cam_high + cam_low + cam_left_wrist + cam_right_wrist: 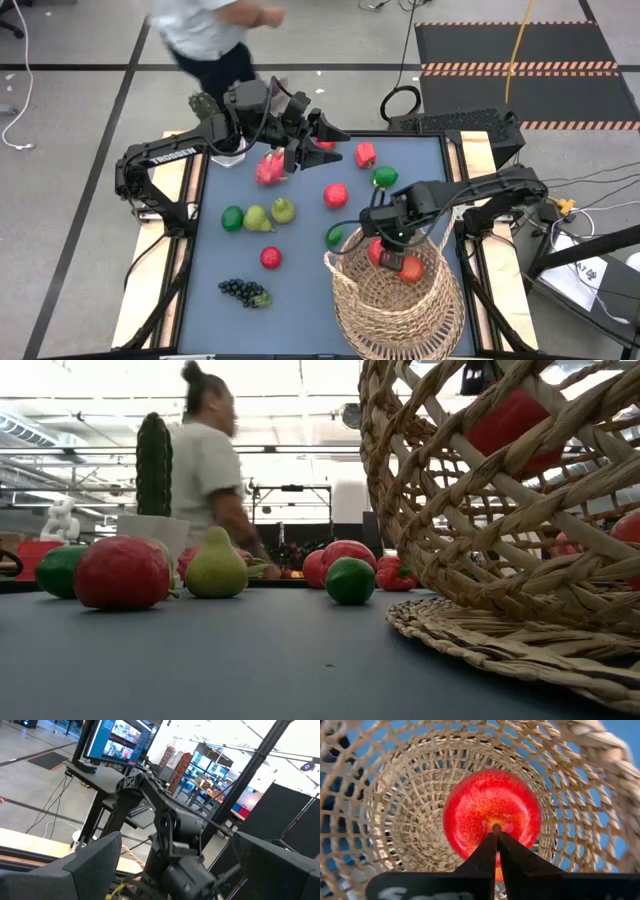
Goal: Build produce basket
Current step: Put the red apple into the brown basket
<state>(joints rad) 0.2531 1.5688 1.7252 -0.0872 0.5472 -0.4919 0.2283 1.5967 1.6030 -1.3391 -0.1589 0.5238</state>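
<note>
While a person (215,30) stands behind the table, my right gripper (496,831), clamped on a glossy red apple's (490,815) stem, hangs inside the woven basket (395,305); left gripper (315,135) gapes empty over loose produce (335,195).

The right claw (496,837) hangs pinched closed low at mid-table, while the left claw (308,140) waits spread wide at the far edge.

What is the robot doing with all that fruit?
It is filling a basket with toy fruit. The right gripper is over the basket, pinched shut on the stem of a red apple, with another red fruit already inside. The left gripper waits open at the far side of the table. Pears, limes, apples and grapes still lie on the table. A person walks by behind.
</note>
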